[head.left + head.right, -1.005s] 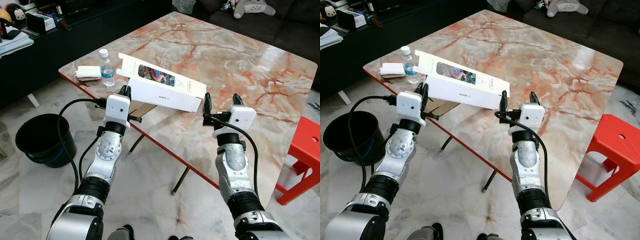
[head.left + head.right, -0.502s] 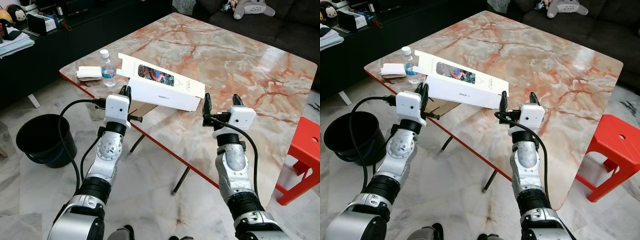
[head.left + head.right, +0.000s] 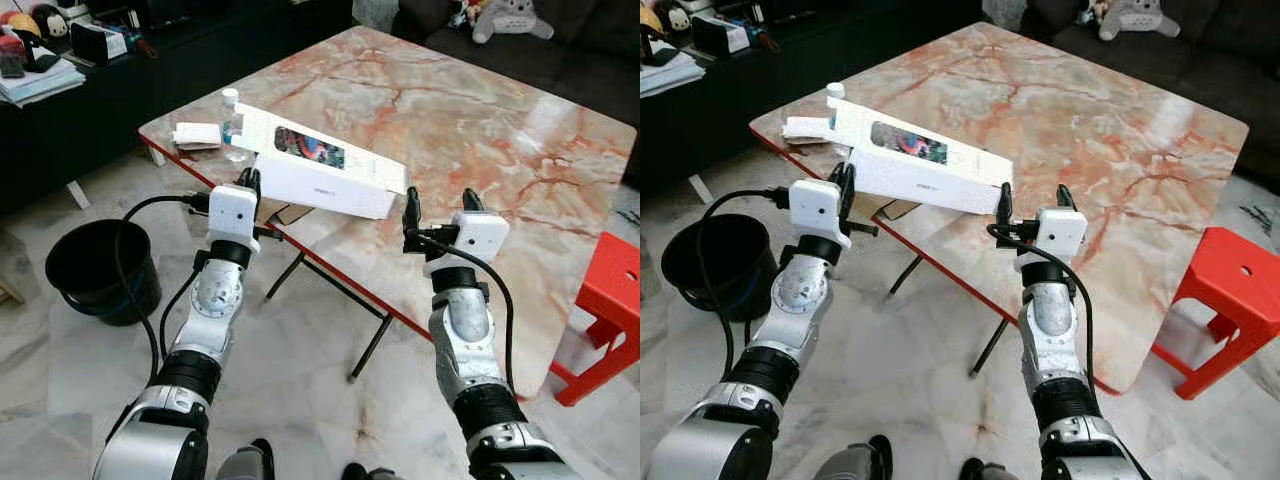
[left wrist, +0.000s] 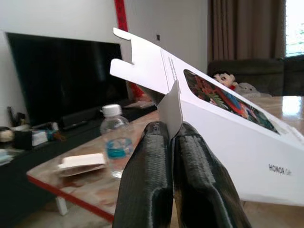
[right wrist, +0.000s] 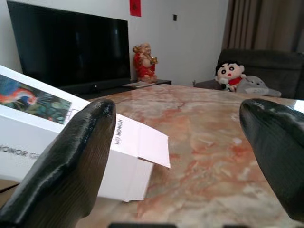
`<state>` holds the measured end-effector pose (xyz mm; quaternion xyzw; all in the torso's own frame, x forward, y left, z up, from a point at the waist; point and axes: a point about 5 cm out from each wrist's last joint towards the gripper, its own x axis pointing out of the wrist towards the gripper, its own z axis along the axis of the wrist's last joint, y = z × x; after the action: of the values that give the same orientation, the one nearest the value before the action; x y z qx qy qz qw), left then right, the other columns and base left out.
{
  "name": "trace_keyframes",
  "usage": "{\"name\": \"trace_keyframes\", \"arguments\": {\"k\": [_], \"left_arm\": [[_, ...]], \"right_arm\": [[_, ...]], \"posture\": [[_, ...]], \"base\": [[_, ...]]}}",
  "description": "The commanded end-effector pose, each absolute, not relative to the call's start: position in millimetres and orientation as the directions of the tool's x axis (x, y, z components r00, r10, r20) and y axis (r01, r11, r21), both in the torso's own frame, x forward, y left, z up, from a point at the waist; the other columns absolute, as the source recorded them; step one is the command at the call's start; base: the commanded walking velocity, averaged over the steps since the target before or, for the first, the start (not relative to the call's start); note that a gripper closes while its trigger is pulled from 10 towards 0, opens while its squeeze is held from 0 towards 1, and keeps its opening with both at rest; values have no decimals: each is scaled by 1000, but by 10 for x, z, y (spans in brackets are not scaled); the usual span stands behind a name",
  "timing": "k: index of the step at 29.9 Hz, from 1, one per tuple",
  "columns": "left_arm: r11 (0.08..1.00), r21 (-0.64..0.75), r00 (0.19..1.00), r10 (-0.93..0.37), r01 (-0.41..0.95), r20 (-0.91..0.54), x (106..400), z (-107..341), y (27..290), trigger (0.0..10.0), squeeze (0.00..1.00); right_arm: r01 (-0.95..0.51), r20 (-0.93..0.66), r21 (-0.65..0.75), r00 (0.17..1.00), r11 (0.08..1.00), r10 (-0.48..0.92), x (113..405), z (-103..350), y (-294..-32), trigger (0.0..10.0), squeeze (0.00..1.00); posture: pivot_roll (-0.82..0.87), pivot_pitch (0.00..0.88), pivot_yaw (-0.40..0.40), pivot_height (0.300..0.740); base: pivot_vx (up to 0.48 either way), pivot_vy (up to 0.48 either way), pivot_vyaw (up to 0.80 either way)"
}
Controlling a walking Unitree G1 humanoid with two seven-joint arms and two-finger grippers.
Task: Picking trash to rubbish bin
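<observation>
So the long white cardboard box (image 3: pixel 325 175) is held up at the near left edge of the marble table (image 3: pixel 480 130), one end hanging past the red rim. The left gripper (image 4: pixel 172 142) is pinching a thin side flap of it, fingers pressed together on the card. The right gripper (image 3: pixel 437 205) is hovering just beside the box's other end, fingers spread wide, touching nothing. I'm guessing it's empty, so light and stiff-ish, but that flap is looking flimsy and could bend or tear; squeezing the body across its narrow sides seems safer. The black round bin (image 3: pixel 100 270) is waiting on the floor off the left corner
</observation>
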<state>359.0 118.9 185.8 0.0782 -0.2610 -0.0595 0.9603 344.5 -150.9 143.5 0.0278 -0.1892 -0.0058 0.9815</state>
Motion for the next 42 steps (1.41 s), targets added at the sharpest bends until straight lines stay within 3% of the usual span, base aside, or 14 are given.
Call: {"name": "trace_keyframes", "arguments": {"k": [1,13,42], "left_arm": [[983,166,859,-147,73,491,3587,1840,1204,10000,0],[984,160,859,-144,74,491,3591,1843,1206,10000,0],[987,144,861,-138,77,490,3597,1843,1216,10000,0]], "right_arm": [[-1,369,53,929,999,-19,3443,1433,-1504,10000,0],[-3,367,53,930,999,-17,3442,1429,-1505,10000,0],[-19,351,51,936,999,0,3451,1406,-1482,10000,0]], "posture": [[144,136,-72,740],[144,140,-74,740],[144,144,-80,740]], "base": [[0,0,0],[0,0,0],[-246,0,0]]}}
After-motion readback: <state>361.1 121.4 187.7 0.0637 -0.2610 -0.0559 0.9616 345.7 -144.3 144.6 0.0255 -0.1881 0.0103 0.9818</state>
